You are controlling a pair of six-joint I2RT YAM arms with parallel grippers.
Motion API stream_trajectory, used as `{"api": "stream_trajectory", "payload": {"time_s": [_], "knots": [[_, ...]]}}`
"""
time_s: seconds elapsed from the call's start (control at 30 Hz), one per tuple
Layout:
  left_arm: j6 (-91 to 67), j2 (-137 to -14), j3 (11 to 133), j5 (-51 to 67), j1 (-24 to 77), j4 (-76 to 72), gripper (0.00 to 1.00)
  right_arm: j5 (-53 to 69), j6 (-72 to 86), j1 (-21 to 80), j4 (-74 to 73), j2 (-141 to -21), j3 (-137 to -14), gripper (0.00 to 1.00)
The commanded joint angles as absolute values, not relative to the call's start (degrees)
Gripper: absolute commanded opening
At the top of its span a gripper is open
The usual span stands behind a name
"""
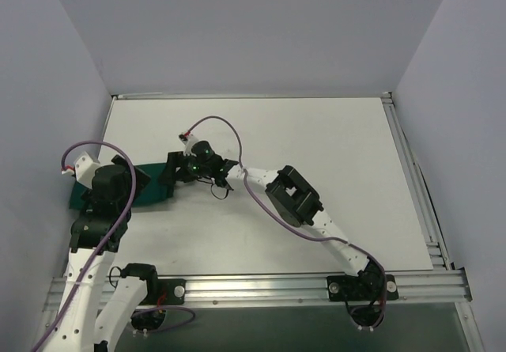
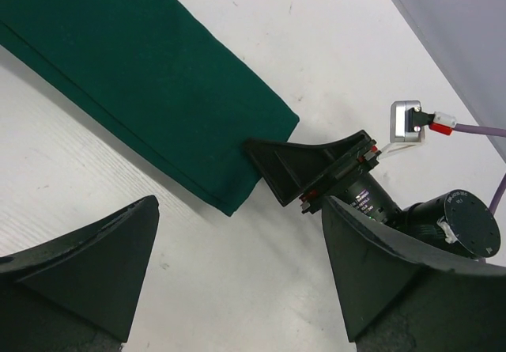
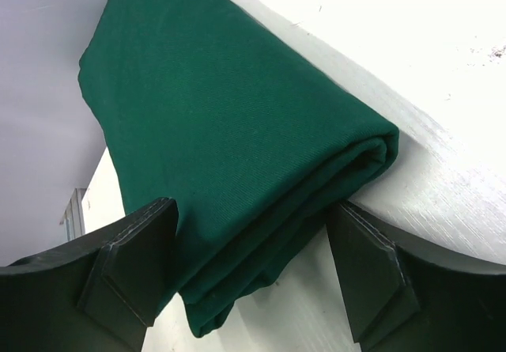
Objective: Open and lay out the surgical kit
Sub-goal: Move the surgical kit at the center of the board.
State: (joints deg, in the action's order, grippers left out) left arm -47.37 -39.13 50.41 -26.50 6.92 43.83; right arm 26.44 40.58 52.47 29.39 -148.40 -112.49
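The surgical kit (image 1: 152, 186) is a folded dark green cloth bundle lying at the table's left side, and whatever it wraps is hidden. My right gripper (image 1: 168, 176) is at the bundle's right end. In the right wrist view the right gripper (image 3: 253, 210) is open, with one finger on each side of the folded end of the kit (image 3: 221, 107). One finger touches the cloth and the other stands just clear of it. My left gripper (image 2: 239, 225) hangs wide open over bare table beside the corner of the kit (image 2: 150, 75). It holds nothing.
White walls close in the table on the left, back and right. A metal rail (image 1: 316, 285) runs along the near edge and another (image 1: 415, 186) along the right side. A purple cable (image 1: 217, 123) loops above the right wrist.
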Motion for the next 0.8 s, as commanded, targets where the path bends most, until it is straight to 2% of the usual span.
{"api": "stream_trajectory", "payload": {"time_s": [0.0, 0.13, 0.2, 0.47, 0.77], "knots": [[-46.85, -39.55, 53.43, -28.74, 6.77, 45.88, 0.93, 26.46, 41.13, 52.91, 28.39, -149.24, -115.31, 0.76], [-46.76, -39.46, 53.70, -29.18, 6.68, 45.97, 0.93, 26.37, 41.40, 52.65, 28.65, -149.41, -115.49, 0.65], [-46.76, -39.55, 54.14, -29.18, 6.68, 46.58, 0.92, 26.37, 42.18, 52.47, 29.96, -148.98, -114.44, 0.63], [-46.32, -39.02, 55.37, -29.88, 6.68, 47.72, 0.89, 28.04, 46.23, 50.72, 36.38, -147.05, -109.26, 0.28], [-45.44, -37.88, 55.11, -28.04, 6.68, 47.90, 0.87, 29.35, 47.02, 46.41, 41.39, -138.17, -95.48, 0.10]]}}
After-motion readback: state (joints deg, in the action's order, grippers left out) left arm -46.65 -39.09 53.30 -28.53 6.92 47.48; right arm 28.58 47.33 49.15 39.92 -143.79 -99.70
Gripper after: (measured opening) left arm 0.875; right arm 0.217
